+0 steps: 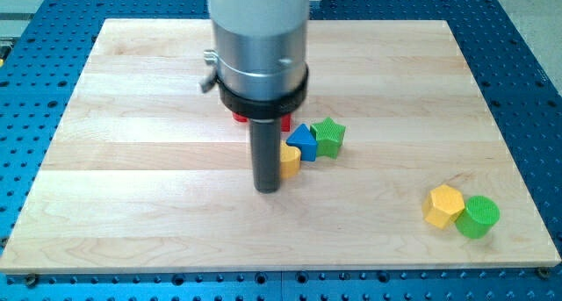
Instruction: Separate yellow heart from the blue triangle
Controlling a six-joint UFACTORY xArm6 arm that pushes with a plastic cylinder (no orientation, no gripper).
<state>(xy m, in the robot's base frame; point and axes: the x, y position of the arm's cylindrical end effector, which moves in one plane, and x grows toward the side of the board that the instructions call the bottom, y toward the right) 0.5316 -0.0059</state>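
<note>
The yellow heart lies near the board's middle, partly hidden behind my rod. The blue triangle sits just above and to the right of it, touching it. My tip rests on the board at the heart's lower left, close against it. The arm's wide silver body covers the area above the heart.
A green star touches the blue triangle's right side. Red blocks show only as slivers behind the arm. A yellow hexagon and a green cylinder sit together at the lower right of the wooden board.
</note>
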